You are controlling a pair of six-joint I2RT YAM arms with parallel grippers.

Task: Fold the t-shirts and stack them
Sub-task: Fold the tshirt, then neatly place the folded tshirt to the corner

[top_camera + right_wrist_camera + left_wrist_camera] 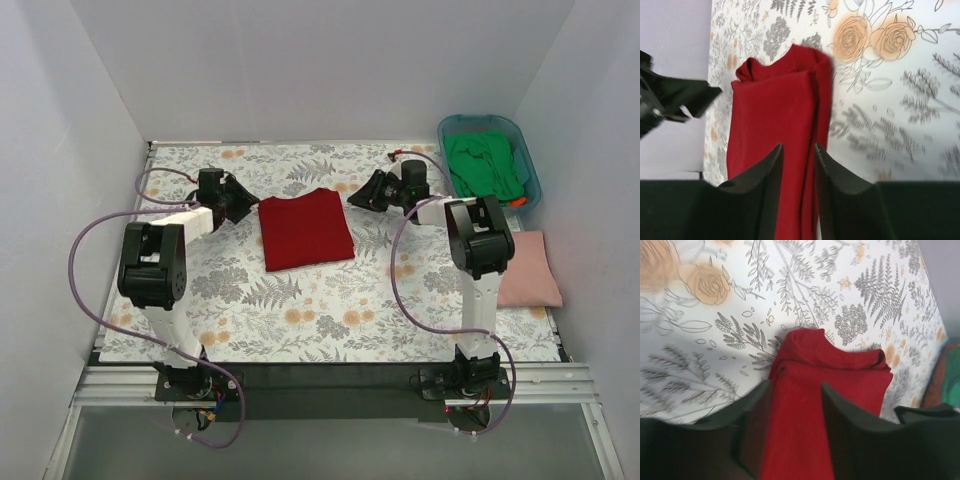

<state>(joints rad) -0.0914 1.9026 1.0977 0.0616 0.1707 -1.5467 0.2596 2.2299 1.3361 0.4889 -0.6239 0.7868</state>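
A deep red t-shirt [305, 228] lies folded into a rectangle at mid-table. My left gripper [247, 201] is at its far left corner and my right gripper [359, 196] at its far right corner. In the left wrist view the left gripper [795, 384] has its jaws apart with the red shirt [835, 375] below and beyond them. In the right wrist view the right gripper [798, 145] also has its jaws apart over the red shirt [775, 105]. A pale pink t-shirt [530, 268] lies folded at the right edge. A green t-shirt [485, 165] is bunched in the tub.
The teal plastic tub [529, 160] stands at the back right corner. The floral table cover [300, 310] spreads over the table. White walls close in the left, back and right sides. The left arm's gripper also shows in the right wrist view [670, 95].
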